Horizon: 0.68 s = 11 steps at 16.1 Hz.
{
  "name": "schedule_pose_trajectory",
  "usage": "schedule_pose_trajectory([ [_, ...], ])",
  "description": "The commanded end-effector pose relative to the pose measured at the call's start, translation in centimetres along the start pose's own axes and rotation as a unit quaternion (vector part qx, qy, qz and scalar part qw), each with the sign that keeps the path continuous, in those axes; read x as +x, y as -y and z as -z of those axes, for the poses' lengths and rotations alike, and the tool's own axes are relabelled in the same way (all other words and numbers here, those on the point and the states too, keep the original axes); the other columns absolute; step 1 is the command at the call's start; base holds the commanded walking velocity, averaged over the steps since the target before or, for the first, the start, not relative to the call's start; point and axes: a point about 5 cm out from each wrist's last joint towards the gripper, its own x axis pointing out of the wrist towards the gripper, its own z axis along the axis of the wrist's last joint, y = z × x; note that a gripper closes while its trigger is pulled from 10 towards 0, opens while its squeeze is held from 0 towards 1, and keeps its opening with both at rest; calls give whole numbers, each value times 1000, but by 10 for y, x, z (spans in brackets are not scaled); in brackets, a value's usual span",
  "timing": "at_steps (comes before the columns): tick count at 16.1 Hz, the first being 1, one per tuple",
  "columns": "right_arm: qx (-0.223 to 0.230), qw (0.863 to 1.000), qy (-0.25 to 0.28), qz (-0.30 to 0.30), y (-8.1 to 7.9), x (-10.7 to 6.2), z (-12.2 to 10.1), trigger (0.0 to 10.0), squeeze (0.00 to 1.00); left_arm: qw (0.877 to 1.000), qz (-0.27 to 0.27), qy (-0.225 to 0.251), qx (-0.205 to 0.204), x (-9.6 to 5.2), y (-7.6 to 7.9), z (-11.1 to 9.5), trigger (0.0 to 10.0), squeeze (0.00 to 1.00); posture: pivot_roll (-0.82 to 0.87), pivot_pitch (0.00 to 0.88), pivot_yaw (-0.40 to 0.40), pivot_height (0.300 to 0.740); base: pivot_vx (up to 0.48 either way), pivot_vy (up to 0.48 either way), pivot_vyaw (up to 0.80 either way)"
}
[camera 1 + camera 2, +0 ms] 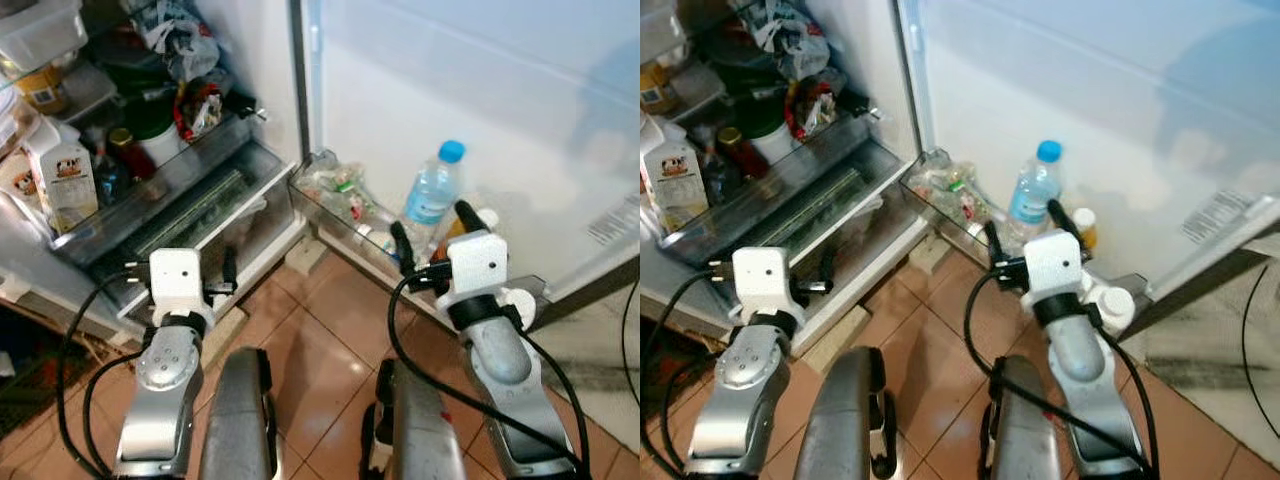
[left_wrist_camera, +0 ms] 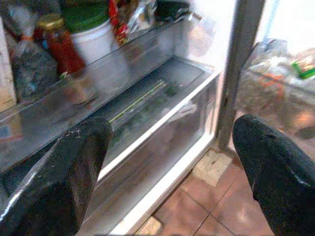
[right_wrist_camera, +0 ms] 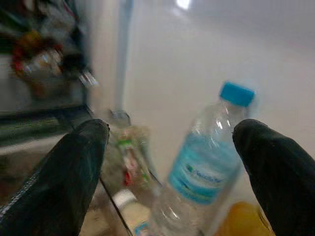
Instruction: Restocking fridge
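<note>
Fridge open, door swung to the right. Water bottle stands upright in the bottom door bin, blue cap on, clear body with a blue label – looks light and slippery, likely to tip if nudged off-centre. Just right of it sit a yellow-orange container and a white-capped one, both partly hidden behind the wrist.

Right gripper hangs just near of the bottle, fingers spread wide, nothing between them; wrist view has the bottle roughly between the finger lines. Left gripper is also spread wide and empty, low in front of the crisper drawer.

My read: the bottle is either just placed or about to be gripped – can't tell which. If gripping: centre on the label band, go straight in, don't clip the neighbouring containers or the bin's front wall. If releasing: back straight out towards the robot, no sideways sweep.
</note>
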Motion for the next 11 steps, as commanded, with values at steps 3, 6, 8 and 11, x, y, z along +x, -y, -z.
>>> schedule_pose_trajectory([
  [3,16,1000,14,-5,-2,6,-9,10000,0,1000,0,-7,0,1,1,5,10000,0,48,106,44,641,0,0,0],
  [6,24,1000,16,4,5,16,-13,10000,0,1000,-3,0,1,5,-1,3,10000,0,51,93,39,674,0,0,0],
  [8,26,1000,16,2,5,16,-13,10000,0,1000,-7,-3,5,5,1,5,10000,0,51,90,38,689,0,0,0],
  [11,29,999,15,0,3,18,-13,10000,0,1000,4,-1,2,5,6,5,10000,0,49,84,40,722,0,0,0],
])
